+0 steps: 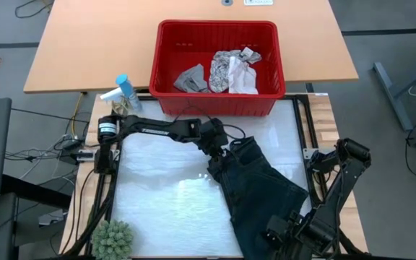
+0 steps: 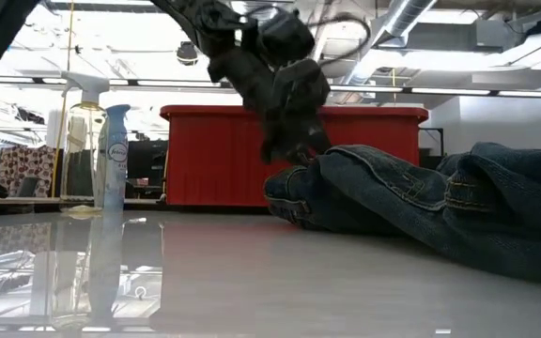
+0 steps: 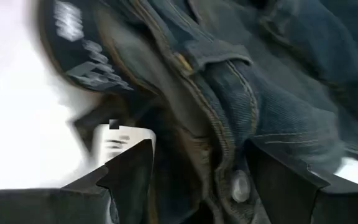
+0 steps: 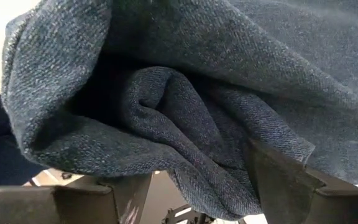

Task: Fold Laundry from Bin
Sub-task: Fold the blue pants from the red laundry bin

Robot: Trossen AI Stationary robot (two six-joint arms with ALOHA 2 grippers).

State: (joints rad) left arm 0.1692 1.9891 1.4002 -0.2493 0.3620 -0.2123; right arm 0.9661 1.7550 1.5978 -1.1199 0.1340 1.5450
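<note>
Dark denim, blue-black with pale orange stitching, makes up the large garment (image 1: 255, 191) spread on the glossy white table top (image 1: 157, 202); it is a pair of jeans, and its long axis runs on a slant from the waistband near the middle of the table, just in front of the bin (image 1: 217, 66), down to the leg ends at the near right edge. The left gripper (image 1: 219, 153) sits at the waistband end with its fingers spread apart around the thick seamed band, a metal button (image 3: 240, 185) and a white label (image 3: 122, 142) showing between them in the left wrist view. The right gripper (image 1: 284, 230) is at the opposite, leg end, its fingers likewise apart with a soft rolled fold of the heavy twill cloth lying between them; neither pair actually pinches the fabric. From the low view the jeans lie in a rumpled, low heap, ridged with seams and a pocket. The bin is red rigid plastic, rectangular with a thick rim, and holds a crumpled leaf-patterned cloth (image 1: 224, 71), a grey piece (image 1: 191, 78) and a small whitish cloth (image 1: 245, 76). A pale blue spray bottle (image 1: 125, 90) stands left of the bin, and a green spiky ball (image 1: 113, 238) rests at the near left corner.
</note>
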